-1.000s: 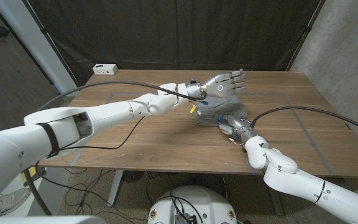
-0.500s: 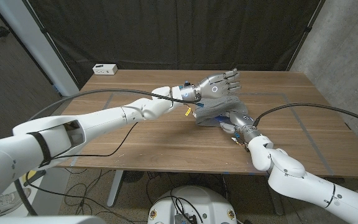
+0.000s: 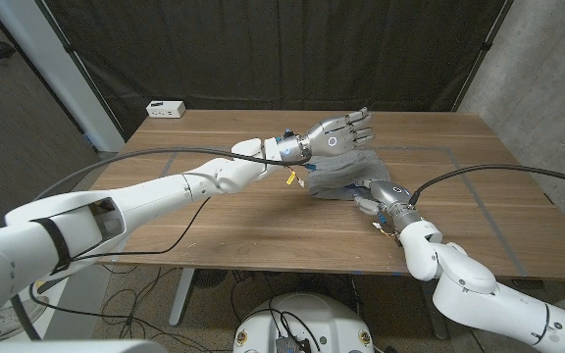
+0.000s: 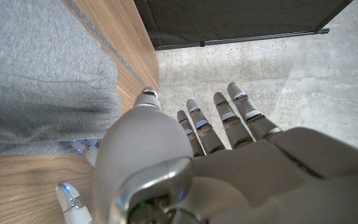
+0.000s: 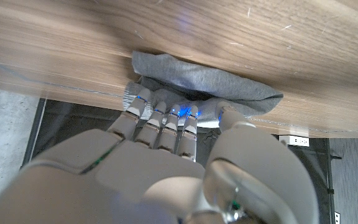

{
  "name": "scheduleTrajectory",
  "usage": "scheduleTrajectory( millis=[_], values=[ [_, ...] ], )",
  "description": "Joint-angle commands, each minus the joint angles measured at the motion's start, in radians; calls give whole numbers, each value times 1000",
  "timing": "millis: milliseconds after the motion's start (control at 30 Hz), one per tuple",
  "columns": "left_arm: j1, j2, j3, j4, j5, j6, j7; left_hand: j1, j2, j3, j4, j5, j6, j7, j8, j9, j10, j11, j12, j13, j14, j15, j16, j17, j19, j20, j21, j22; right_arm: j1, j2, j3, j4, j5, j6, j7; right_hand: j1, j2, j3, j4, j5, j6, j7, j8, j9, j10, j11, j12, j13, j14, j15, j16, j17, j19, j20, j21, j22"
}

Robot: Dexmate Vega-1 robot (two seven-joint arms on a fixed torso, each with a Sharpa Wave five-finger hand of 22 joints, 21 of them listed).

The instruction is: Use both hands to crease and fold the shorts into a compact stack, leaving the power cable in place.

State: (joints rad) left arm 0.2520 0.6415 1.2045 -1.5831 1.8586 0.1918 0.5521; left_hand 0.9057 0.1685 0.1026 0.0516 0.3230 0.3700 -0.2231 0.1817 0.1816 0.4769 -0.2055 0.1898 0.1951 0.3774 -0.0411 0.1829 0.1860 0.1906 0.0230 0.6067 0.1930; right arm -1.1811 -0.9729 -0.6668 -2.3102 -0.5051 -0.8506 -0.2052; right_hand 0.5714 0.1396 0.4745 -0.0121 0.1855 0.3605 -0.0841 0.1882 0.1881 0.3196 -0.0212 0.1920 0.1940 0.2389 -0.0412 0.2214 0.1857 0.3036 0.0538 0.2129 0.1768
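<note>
Grey fabric, the shorts [image 3: 339, 178], lies bunched in a folded heap right of centre on the wooden table [image 3: 214, 206] in the head view. The left hand [image 3: 339, 134] hovers over the heap's far side, fingers spread, holding nothing. The right hand [image 3: 381, 196] sits at the heap's near right edge, fingers against the cloth. A white power strip [image 3: 166, 108] rests at the far left corner, well apart from the shorts.

Left wrist view: the left hand [image 4: 229, 162] is open above the shorts [image 4: 39, 74], clear of the cloth. Risk: the fold is unpinned on this side and may spring open.

Right wrist view: the right hand [image 5: 166, 149] has its fingertips [image 5: 160, 112] bearing on the shorts' [image 5: 210, 84] edge; a true grip cannot be told. Risk: pushing here could slide or rumple the whole heap instead of creasing it.
</note>
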Motion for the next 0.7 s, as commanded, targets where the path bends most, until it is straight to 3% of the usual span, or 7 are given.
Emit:
scheduleTrajectory(
  millis=[33,233,467,700],
  values=[
    [76,36,-77,-62,-35,20,-25,0,-5,7,1,-4,7,1,9,2,-1,3,6,4,-10,-170,1,1,-5,6,-2,3,-60,-22,35,-51,12,-45,-54,5,-8,1,-6,6,9,7,5,3,5,3,3,2,3,-44,-6,2,7,-2,-2,1],
    [140,51,-140,-116,-126,20,-74,-13,0,18,7,-16,-23,1,-1,1,-41,10,-3,3,-59,-134,-9,0,0,16,2,3,-83,-34,54,-72,16,-66,-82,-1,-9,-2,-6,6,10,8,5,3,5,3,4,2,3,-43,-7,3,6,-1,-3,1],
    [231,56,-227,-177,-233,59,-139,-13,34,66,16,-29,-66,3,-8,1,-101,24,-9,2,-114,-91,-7,-1,-9,29,4,6,-127,-45,111,-89,60,-59,-126,-20,-10,-11,3,7,13,7,6,3,7,7,5,2,3,-41,-8,5,-2,0,-7,1],
    [315,55,-307,-231,-344,92,-194,-22,36,91,28,-37,-90,21,-9,2,-128,39,-8,2,-127,-72,-4,0,-19,38,3,8,-145,-45,139,-92,74,-52,-172,-24,-7,-10,4,9,14,7,6,3,8,5,5,2,3,-43,-10,4,-2,-1,-8,1]
  ],
)
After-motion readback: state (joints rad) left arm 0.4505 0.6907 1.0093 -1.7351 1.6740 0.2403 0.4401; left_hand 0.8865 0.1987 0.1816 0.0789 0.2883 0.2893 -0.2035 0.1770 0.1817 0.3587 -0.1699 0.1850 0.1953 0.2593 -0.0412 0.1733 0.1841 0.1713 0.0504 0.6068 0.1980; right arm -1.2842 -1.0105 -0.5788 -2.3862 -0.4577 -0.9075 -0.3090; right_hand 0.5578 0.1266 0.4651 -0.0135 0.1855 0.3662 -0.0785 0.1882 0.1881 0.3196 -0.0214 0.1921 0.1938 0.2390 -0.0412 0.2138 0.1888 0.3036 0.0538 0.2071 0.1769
